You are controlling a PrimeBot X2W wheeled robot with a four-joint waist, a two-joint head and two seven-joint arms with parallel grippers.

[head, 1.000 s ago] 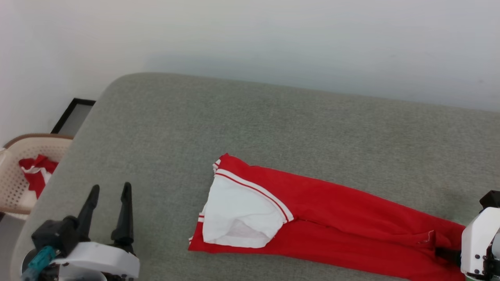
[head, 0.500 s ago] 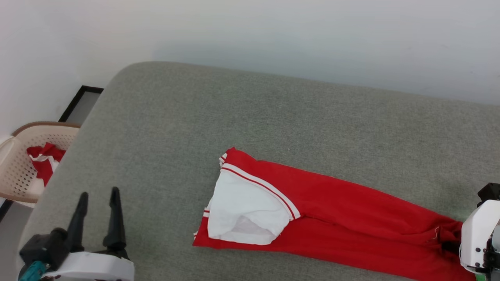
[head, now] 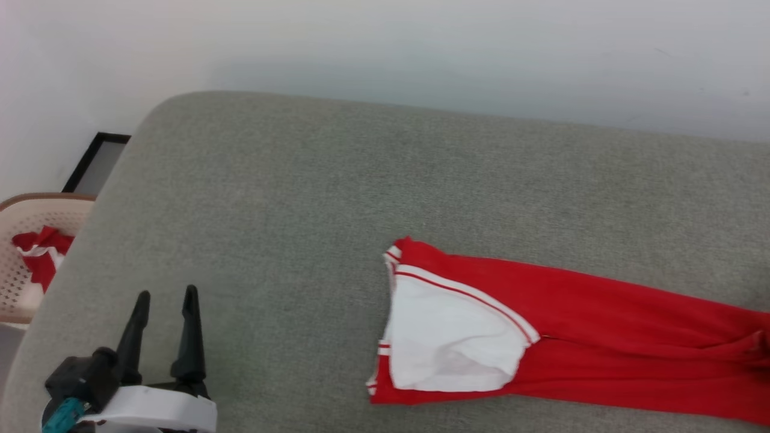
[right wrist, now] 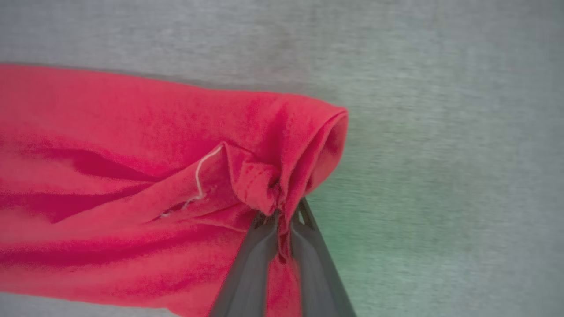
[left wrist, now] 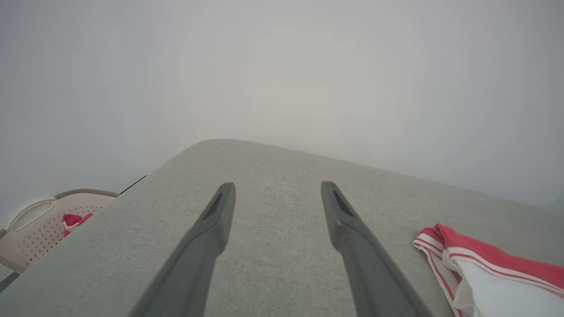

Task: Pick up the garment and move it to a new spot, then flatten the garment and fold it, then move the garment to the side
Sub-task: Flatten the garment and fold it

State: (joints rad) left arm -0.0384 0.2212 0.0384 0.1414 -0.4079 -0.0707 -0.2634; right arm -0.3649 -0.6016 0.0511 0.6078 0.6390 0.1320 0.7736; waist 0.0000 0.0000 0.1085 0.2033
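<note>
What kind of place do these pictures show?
Probably a room set up for folding laundry, perhaps in a home or a lab. A wide grey fabric-covered surface stands before a plain white wall, a pale laundry basket holding red clothing sits beside it, and the garment lies on top.

The grey cushion [head: 271,210] lies bare left of the garment [head: 601,337]; a wall [head: 421,48] bounds its far edge.
</note>
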